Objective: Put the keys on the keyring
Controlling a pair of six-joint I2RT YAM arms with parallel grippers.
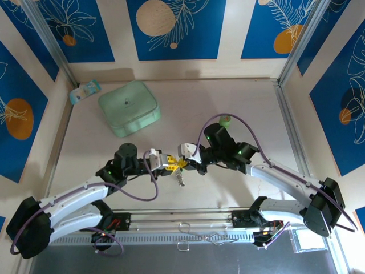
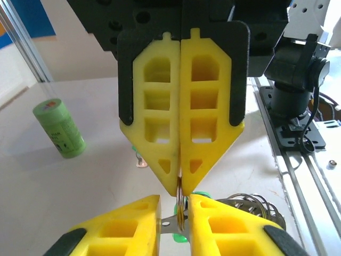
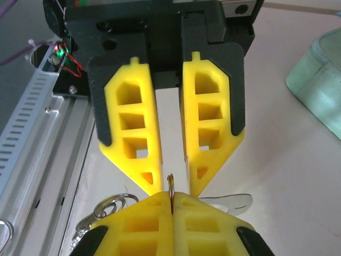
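My right gripper (image 1: 183,162) (image 3: 171,194) is shut on a thin brass split ring (image 3: 171,184) of the keyring, held edge-on. My left gripper (image 1: 173,164) (image 2: 175,198) meets it tip to tip, with its fingers (image 3: 152,176) open and straddling the same ring (image 2: 181,213). A key's silvery blade (image 2: 168,224), with a hole in it, crosses the gap at the ring; its green head (image 2: 184,238) peeks out below. That blade (image 3: 232,202) sticks out sideways in the right wrist view. The keyring's chain coils (image 2: 256,205) (image 3: 106,205) (image 1: 181,180) hang under the grippers. A second small key (image 2: 139,160) lies on the table beyond.
A green cylinder (image 1: 225,120) (image 2: 59,129) stands just behind the right arm. The mint-green square box (image 1: 129,107) (image 3: 319,74) sits at the back left, with a small packet (image 1: 84,91) beside it. A metal rail (image 1: 188,220) runs along the near edge between the arm bases.
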